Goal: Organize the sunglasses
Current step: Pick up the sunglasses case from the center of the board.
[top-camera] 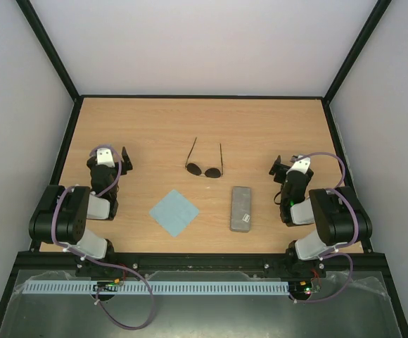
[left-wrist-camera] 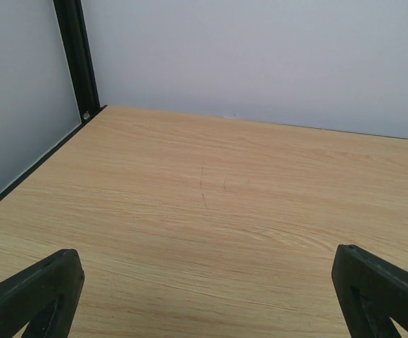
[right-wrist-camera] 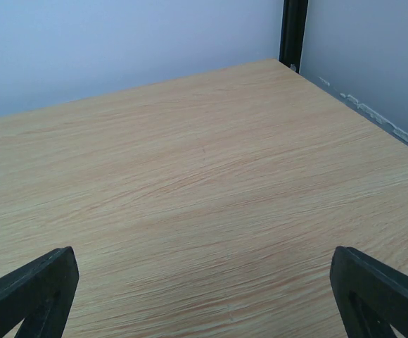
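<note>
The sunglasses [top-camera: 205, 169] lie in the middle of the wooden table [top-camera: 155, 123], round dark lenses toward me and both thin temple arms unfolded, pointing away. My left gripper [top-camera: 110, 152] rests at the left side, well left of them, open with nothing between its fingers [left-wrist-camera: 32, 296]. At the right side my right gripper [top-camera: 292, 163] is open too and empty, its black fingertips [right-wrist-camera: 380, 292] wide apart. Both wrist views hold only bare wood; the sunglasses are out of view there.
A grey rectangular case [top-camera: 241, 208] lies shut just right of centre, nearer me than the sunglasses. A light blue square cloth [top-camera: 174, 212] lies flat left of it. Black frame posts [left-wrist-camera: 77, 56] [right-wrist-camera: 293, 32] and pale walls bound the table.
</note>
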Motion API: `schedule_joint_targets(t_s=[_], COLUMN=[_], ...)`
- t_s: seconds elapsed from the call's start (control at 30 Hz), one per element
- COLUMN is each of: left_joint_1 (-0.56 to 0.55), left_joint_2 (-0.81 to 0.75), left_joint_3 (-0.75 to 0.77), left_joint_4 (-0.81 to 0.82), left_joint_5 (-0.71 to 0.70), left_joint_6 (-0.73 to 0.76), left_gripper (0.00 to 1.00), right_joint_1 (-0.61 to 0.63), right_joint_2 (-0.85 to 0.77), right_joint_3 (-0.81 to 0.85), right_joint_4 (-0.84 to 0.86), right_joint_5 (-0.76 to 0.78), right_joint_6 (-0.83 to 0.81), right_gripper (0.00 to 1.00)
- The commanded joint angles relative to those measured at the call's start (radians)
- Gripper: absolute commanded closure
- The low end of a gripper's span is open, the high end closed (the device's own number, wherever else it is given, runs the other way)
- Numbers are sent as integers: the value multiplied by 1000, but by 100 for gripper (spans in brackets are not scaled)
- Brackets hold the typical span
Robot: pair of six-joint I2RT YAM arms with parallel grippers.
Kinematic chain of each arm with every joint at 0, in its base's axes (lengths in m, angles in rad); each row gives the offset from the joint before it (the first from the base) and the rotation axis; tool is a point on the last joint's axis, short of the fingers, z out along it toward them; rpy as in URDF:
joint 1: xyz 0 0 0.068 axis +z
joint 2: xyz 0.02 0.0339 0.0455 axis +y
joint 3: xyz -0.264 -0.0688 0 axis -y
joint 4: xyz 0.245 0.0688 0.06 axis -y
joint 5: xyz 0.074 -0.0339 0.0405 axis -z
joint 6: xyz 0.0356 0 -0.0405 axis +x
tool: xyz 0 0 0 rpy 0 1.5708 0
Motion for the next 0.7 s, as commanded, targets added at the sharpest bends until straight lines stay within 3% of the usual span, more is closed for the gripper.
schedule_joint_targets(t_s=[0.0, 0.47, 0.67], left_joint_1=[-3, -3, -20], left_joint_2=[1, -5, -145], left_joint_3=[11, 8, 88], left_joint_4=[24, 29, -237], left_joint_5=[-9, -15, -41], left_joint_6=[14, 13, 10], left_gripper=[1, 1, 0], right_joint_1=[2, 2, 2], right_joint_2=[5, 4, -13], right_joint_3=[11, 10, 20], right_joint_4=[16, 19, -16], right_joint_5=[10, 11, 54], right_joint_6=[-10, -9, 9], right_gripper=[1, 1, 1])
